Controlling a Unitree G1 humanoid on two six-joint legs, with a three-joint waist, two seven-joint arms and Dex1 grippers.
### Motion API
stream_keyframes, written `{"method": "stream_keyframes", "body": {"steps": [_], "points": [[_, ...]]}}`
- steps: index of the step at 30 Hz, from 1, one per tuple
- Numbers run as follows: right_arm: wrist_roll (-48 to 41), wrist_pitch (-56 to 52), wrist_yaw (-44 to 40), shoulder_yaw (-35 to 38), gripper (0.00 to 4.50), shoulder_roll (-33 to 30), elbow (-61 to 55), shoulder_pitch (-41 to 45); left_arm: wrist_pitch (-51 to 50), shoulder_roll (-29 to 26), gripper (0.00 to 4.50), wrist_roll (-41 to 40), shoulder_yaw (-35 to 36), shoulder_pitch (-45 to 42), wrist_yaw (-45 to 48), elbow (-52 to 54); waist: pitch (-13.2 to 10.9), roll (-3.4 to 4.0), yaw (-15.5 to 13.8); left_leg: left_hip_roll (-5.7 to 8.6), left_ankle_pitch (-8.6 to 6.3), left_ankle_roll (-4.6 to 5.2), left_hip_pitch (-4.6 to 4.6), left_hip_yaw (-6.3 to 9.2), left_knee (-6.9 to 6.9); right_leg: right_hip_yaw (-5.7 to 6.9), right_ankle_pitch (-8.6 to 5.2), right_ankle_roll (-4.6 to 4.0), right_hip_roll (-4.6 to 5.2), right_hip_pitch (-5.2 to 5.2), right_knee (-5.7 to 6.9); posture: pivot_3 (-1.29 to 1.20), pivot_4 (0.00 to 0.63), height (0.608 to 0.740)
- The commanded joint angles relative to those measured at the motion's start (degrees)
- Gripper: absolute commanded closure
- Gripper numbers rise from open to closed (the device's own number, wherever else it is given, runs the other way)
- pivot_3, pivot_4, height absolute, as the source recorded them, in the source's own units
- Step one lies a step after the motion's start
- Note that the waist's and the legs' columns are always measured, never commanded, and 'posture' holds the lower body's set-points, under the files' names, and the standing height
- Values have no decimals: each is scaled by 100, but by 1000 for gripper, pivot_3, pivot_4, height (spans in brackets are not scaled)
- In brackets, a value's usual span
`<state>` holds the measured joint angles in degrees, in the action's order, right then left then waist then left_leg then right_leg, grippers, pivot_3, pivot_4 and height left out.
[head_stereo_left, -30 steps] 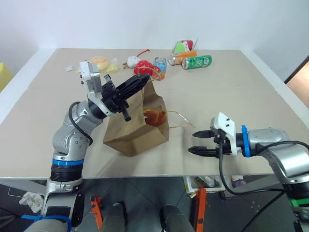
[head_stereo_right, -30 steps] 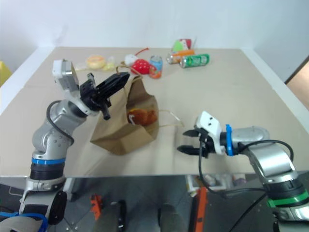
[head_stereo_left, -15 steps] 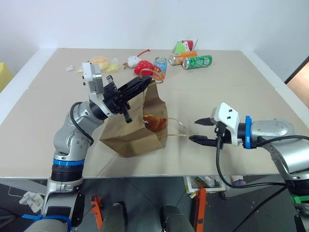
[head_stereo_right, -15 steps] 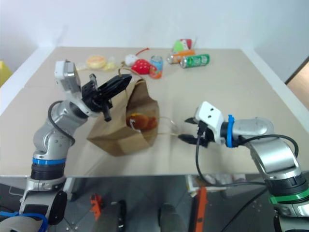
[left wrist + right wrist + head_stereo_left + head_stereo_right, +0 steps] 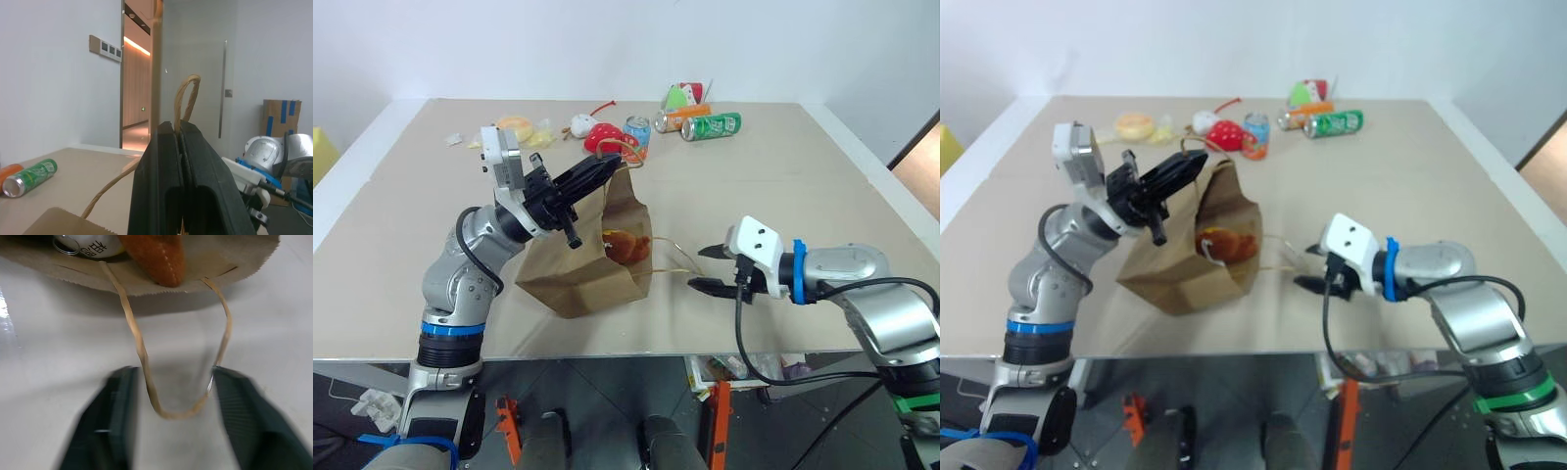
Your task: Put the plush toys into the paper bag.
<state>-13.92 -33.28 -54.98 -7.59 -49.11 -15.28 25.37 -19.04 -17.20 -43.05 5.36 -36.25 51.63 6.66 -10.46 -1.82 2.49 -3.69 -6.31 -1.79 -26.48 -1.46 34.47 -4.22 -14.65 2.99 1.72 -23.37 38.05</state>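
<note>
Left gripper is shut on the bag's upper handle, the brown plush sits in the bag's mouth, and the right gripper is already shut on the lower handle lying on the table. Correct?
Not quite. The right gripper is open, its fingers either side of the lower handle, as the right wrist view shows. The rest holds: left gripper pinches the upper handle, brown plush in the paper bag.
</note>
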Motion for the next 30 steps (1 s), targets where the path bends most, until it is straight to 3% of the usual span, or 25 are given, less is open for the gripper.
{"method": "stream_keyframes", "body": {"steps": [1, 3, 11, 17, 23, 30], "points": [[66, 154, -28, 52, 3734, -4, 14, -10, 6, -11, 4500, -85, 69, -126, -26, 197, 0, 0, -1, 0, 0, 0, -1, 0, 0, 0, -1, 2, 0, 0, 0, 0, 150, 740], [25, 141, -60, 90, 4333, 1, 3, -19, 1, -11, 4500, -88, 67, -126, -29, 202, 0, 0, -2, 1, 0, 0, -1, 0, -1, 0, -2, 6, 1, 0, 0, 0, 150, 740], [-110, 333, -74, 638, 4333, -87, 255, 293, -18, 66, 4500, -154, 138, -180, -234, 183, 0, 0, -2, 1, 0, 0, -1, 0, -1, -1, 0, 7, 0, 1, 0, 0, 150, 740], [-801, 226, 26, 1352, 4333, 102, 307, 1463, -88, 546, 4500, -334, 206, -144, -950, 350, 0, 0, 2, 1, 1, 2, 2, 1, 2, -4, 10, 4, -3, 0, 0, 0, 150, 740], [-989, 93, -154, 1198, 4333, 17, -15, 1649, -142, 737, 4500, -360, 323, -83, -1477, 381, 1, -2, -3, 3, 0, 1, -3, 6, -4, -2, 9, 27, -1, 1, 0, 0, 150, 740], [-1027, -77, -522, 754, 4333, -194, -571, 1239, -107, 412, 4500, 84, 90, 156, -1384, 391, 1, -2, -3, 3, 0, 0, -1, 5, -6, -2, 8, 25, -2, 0, 0, 0, 150, 740]]}}
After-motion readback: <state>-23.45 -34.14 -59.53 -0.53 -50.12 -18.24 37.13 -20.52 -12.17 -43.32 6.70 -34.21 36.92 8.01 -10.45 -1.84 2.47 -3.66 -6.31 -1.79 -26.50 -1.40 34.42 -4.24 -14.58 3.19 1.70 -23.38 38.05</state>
